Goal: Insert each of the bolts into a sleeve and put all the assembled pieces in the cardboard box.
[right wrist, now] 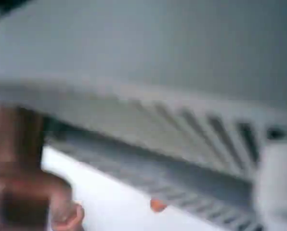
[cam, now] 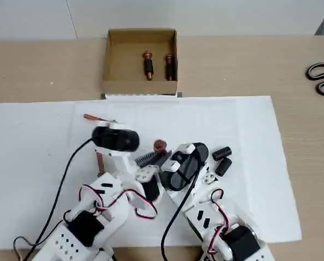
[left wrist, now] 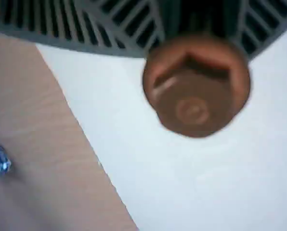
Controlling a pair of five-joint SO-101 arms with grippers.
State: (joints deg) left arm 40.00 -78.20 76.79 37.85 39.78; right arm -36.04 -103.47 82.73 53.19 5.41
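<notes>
Since both grippers are crowded nose to nose, I'd guess the bolt is up there to get sleeved. It sits tight under a ribbed jaw, with its head end-on to the left wrist cam, so its long axis runs up and down. Honestly can't tell how open either is, or which has it. Spare sleeves lie just past the right one.

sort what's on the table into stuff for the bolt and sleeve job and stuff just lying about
Job: cardboard box, assembled pieces inside it, centre bolt, loose bolt, black sleeves.
Lying about: scissors, white paper sheet.
</notes>
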